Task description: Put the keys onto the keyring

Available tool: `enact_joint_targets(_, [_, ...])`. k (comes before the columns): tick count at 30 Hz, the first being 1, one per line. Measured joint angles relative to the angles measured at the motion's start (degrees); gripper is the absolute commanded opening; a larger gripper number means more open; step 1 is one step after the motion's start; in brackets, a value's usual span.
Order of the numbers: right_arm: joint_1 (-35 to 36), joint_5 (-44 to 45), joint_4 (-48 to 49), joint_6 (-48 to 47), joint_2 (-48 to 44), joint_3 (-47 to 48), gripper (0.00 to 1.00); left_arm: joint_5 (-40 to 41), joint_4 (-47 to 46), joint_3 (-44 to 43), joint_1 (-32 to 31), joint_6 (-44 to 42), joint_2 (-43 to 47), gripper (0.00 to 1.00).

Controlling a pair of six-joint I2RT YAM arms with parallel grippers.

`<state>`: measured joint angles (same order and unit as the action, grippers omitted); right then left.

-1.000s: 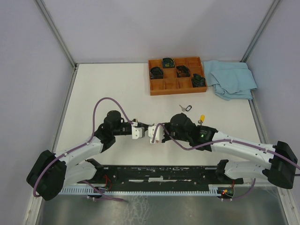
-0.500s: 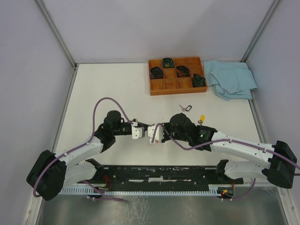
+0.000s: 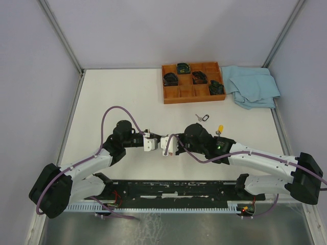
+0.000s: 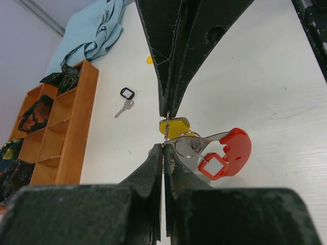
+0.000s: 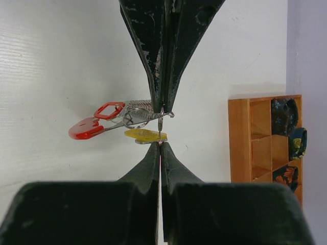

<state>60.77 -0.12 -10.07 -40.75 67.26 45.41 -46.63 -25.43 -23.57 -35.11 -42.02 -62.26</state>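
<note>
Both grippers meet tip to tip at the table's middle, my left gripper [image 3: 156,143] and my right gripper [image 3: 161,144]. Each is shut on a thin silver wire of the keyring [image 4: 188,144], which runs edge-on between the two pairs of tips. A small red frame [image 4: 212,166] hangs beside it. A red-capped key [image 4: 232,149] and a yellow-capped key [image 4: 173,126] hang at the ring. In the right wrist view the same cluster shows: the yellow key [image 5: 145,134], the red key [image 5: 84,130] and the keyring [image 5: 135,120]. Another yellow key [image 3: 220,127] lies on the table behind the right arm.
A plain silver key on a black loop [image 3: 203,118] lies behind the grippers. At the back stands a wooden compartment tray [image 3: 193,93] holding dark items. A crumpled blue cloth [image 3: 253,86] lies to its right. Walls close in the table's sides.
</note>
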Motion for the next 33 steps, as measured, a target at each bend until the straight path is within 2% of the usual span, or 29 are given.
enact_joint_targets(23, [0.04,-1.11,0.66,1.73,0.70,1.05,0.01,0.09,-0.17,0.00,-0.07,0.26,-0.02,0.03])
enact_joint_targets(33, [0.09,-1.11,1.07,1.84,0.98,1.14,0.01,1.07,-0.48,0.00,-0.11,2.93,-0.02,0.03])
